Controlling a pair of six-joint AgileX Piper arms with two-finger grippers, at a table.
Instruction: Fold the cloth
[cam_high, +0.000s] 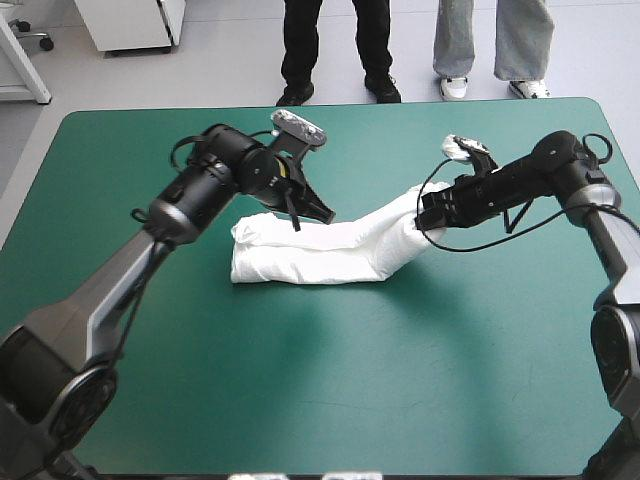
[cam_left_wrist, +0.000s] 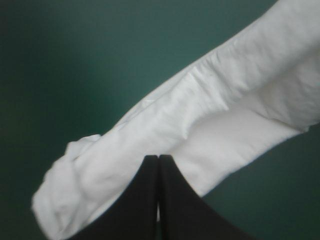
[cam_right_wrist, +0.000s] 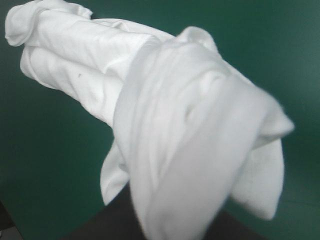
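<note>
soft white band, one end up: take it by the ends, not the middle

the t-shirt (cam_high: 310, 255) lies at centre frame in the high view, on the teal-green table (cam_high: 300, 400). it is gathered into a long, bunched band running from centre-left up toward the right. its left end rests on the cover. its right end is held off the cover by the right gripper (cam_high: 427, 214), jaws clamped on the cloth. the fabric drapes over and round the black fingers and hides most of them in the right wrist view. the left gripper (cam_high: 315, 218) hangs over the band's far edge, abt mid-length. in its own wrist view the jaws are together in one pointed arch, tips over the cloth. it looks empty, though i can't rule out a pinch of the top layer.

handling, as a judgement:
- light, limp, no stiffness. it sags btw hold points, as the slope from the raised end down to the table shows.
- the layers are loose & several thick, so a shallow pinch prob takes only the top one and the band opens up.
- cotton on the cover likely drags rather than slides, so lift before moving.
- nothing fragile.
- best holds are the two short ends, jaws over the full thickness, close to the end edge.
- a mid-band grip wd let both ends droop & undo the fold.
</note>
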